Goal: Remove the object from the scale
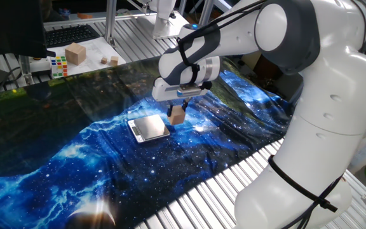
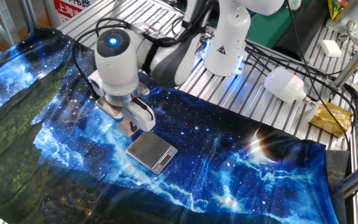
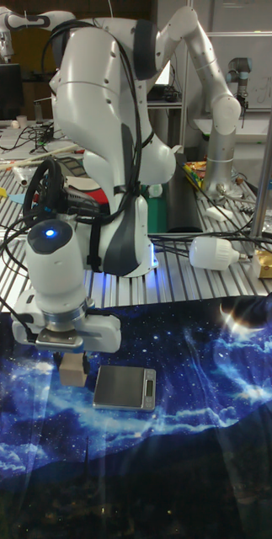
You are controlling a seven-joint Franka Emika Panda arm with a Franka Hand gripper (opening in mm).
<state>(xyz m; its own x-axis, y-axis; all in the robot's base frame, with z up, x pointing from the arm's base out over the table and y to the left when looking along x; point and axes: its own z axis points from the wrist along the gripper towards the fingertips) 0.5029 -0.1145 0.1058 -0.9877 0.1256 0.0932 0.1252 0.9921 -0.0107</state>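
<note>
Cube [image 1: 177, 115] gripped in hand [image 1: 177, 112], beside scale [image 1: 149, 129]

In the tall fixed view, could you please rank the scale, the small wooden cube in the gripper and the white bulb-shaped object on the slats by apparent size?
1. white bulb-shaped object and scale: look alike, unranked.
2. small wooden cube, held in the gripper.
</note>
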